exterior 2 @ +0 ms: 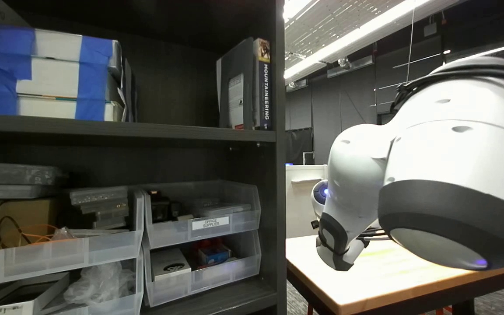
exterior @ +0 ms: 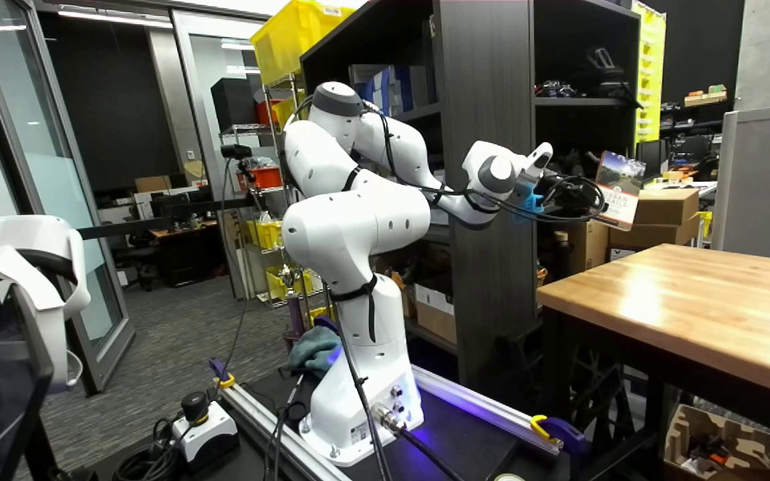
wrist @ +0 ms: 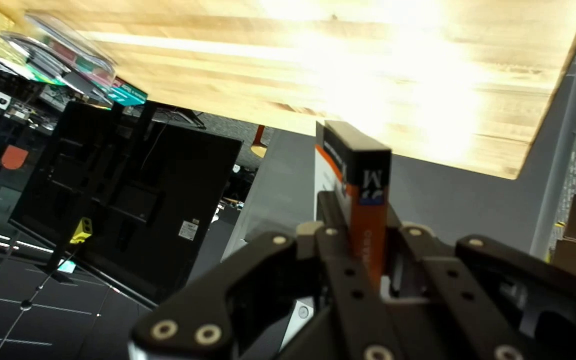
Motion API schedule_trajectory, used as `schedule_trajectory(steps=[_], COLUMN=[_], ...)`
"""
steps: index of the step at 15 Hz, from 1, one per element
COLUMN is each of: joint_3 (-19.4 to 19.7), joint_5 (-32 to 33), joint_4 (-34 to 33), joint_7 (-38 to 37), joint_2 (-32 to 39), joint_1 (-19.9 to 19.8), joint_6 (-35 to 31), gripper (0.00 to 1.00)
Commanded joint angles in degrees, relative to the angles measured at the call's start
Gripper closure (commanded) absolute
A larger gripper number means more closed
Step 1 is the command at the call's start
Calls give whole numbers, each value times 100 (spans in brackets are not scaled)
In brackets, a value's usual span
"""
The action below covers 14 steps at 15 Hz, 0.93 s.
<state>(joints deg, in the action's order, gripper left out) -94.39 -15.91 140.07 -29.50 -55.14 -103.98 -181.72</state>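
Wooden table (exterior: pixel 706 294) and shelving (exterior: pixel 492 294) flank the held book (exterior: pixel 620 190).

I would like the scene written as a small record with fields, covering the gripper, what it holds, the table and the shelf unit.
Gripper: closed on a book
Title: seems to be Urban Trails; lettering only partly legible
Spine: orange and black in the wrist view
Position: in the air, slightly tilted in an exterior view
Table: light wooden top, dark frame
Shelf unit: dark; holds an upright Mountaineering volume and a clear bin labelled Office Supplies
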Motion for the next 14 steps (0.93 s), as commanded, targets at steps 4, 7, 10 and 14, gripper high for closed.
schedule_trajectory(steps=[4, 7, 10, 14], joint_3=[146, 166, 173, 214], joint_5=[-352, -495, -468, -289], joint_4=[-246, -389, -442, -439], joint_7=[-344, -762, -1049, -1078], joint_2=[515, 710, 789, 682], joint_1=[324, 444, 500, 499], joint_6=[1711, 2366, 2532, 2472], gripper=[96, 96, 96, 96])
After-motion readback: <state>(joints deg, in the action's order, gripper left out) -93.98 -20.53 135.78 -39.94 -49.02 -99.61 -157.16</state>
